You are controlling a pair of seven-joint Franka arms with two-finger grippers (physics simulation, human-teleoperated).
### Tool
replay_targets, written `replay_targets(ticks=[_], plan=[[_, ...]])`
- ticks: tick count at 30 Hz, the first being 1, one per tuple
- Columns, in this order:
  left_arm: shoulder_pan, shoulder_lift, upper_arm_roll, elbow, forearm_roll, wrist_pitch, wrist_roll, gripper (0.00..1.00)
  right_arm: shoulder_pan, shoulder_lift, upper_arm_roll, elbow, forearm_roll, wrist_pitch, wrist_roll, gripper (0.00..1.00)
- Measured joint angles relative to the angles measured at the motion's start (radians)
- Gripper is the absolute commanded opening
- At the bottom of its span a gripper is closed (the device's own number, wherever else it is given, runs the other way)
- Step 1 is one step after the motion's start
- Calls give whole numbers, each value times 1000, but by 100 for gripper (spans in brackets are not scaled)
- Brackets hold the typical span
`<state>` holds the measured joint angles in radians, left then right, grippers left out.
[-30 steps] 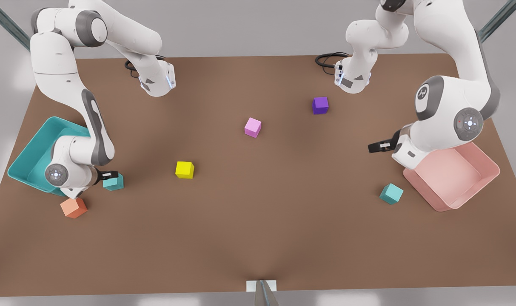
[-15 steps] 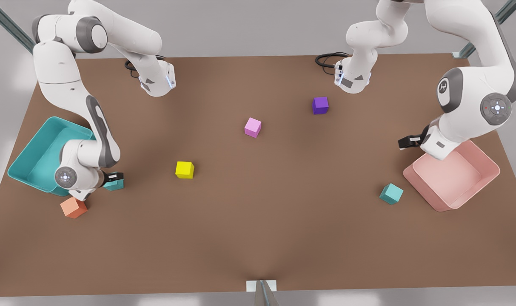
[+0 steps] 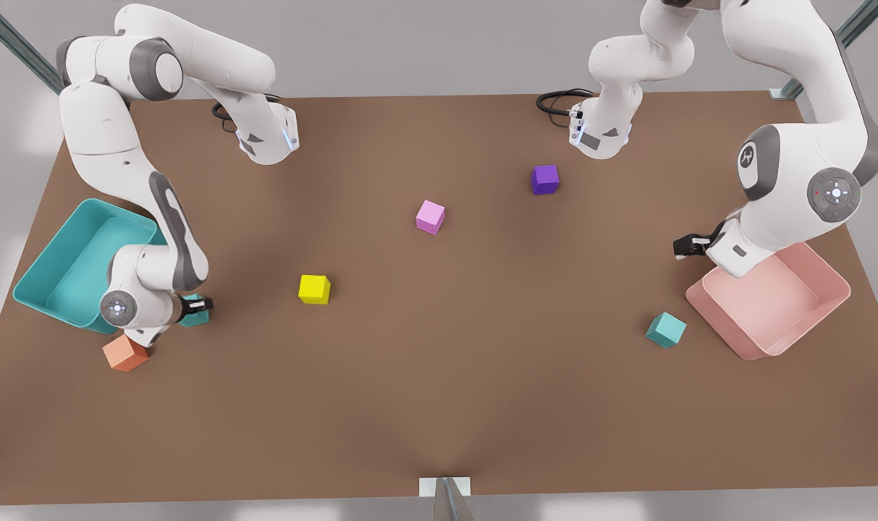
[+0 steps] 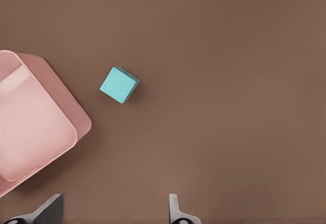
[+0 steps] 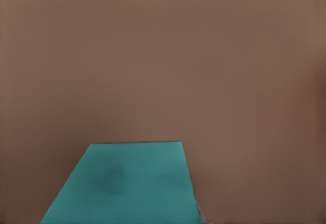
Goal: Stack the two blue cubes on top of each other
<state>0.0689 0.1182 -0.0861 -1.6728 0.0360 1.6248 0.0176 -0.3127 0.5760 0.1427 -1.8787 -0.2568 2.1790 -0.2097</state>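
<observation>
One blue cube (image 3: 192,321) lies beside the teal tray at the front view's left, partly covered by my right gripper (image 3: 196,307), which has come down onto it. In the right wrist view this blue cube (image 5: 125,183) sits very close under the camera. The other blue cube (image 3: 666,330) rests alone on the table at the front view's right, next to the pink tray. My left gripper (image 3: 688,244) hovers above and behind it, near the pink tray's corner. The left wrist view shows that cube (image 4: 119,84) away from the open left gripper (image 4: 112,214).
A teal tray (image 3: 44,264) and an orange cube (image 3: 125,353) flank the right arm. The pink tray (image 3: 829,289) sits under the left arm. A yellow cube (image 3: 314,289), a pink cube (image 3: 430,216) and a purple cube (image 3: 545,179) lie mid-table.
The right gripper has sunk lower over its blue cube. The left arm swung toward the front view's right, its gripper ending near the pink tray's corner. No cube has moved.
</observation>
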Motion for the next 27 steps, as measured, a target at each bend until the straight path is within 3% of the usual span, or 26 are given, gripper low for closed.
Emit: replay_targets(ticks=[3,6,9,13,16,18,22,23,24,25,27], plan=[[1,3,0,2,-1,0,12,100,12,-8,103,96,16,-66,0,51],[0,4,0,2,-3,0,23,100,128,2,220,196,23,-112,28,51],[1,33,1,5,-2,2,31,100,299,128,250,378,64,-127,91,52],[37,221,11,89,5,40,40,100,520,304,243,594,89,-85,243,52],[61,368,42,97,7,150,22,100,736,384,128,699,88,-37,389,52],[76,411,56,67,4,242,-11,100,828,419,73,736,88,-5,485,52],[81,425,59,2,-1,409,-113,100,874,461,54,760,89,52,654,52],[77,426,59,-2,-2,436,-141,100,876,467,53,762,89,64,691,56],[75,427,59,-18,-3,460,-170,100,877,472,53,765,87,74,727,86],[72,427,59,-31,-4,480,-200,100,878,475,53,770,82,82,764,100],[62,427,58,-43,-7,513,-257,100,880,477,53,774,78,95,830,100]])
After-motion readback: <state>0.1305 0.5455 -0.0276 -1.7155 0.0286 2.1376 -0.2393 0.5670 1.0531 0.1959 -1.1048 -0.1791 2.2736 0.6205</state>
